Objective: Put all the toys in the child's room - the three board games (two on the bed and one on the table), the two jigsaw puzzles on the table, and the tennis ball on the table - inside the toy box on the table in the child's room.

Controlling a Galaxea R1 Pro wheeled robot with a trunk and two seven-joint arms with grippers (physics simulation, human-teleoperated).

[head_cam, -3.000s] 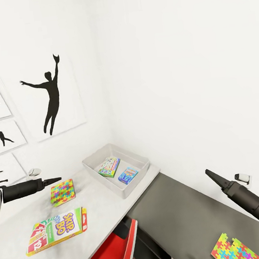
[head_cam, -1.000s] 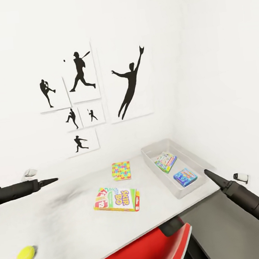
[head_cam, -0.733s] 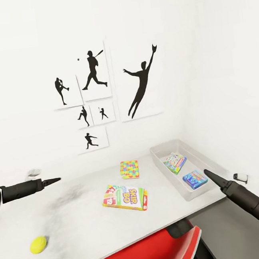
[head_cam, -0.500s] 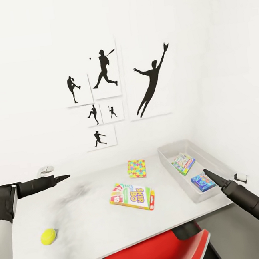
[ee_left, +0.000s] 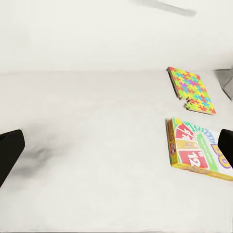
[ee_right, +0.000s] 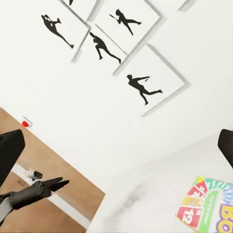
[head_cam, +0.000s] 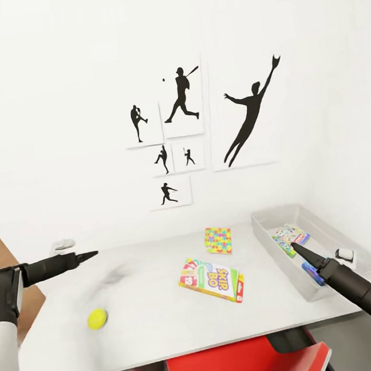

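Hovering with nothing held, the left pincer [head_cam: 92, 254] and right pincer [head_cam: 294, 247] both look pinched to a point from the head view, though each wrist view shows its fingers spread wide, so I can't tell how open they are. Risk-wise, the yellow-green tennis ball [head_cam: 97, 318] sits loose on the white surface [head_cam: 149, 322] and could roll off if nudged. The flat box reading "SKIP-BO" [head_cam: 211, 279], with a "12", could slide instead of lifting. The multicoloured jigsaw puzzle [head_cam: 217, 240] lies beyond it, and the translucent grey toy box [head_cam: 329, 231] already holds two boxes.
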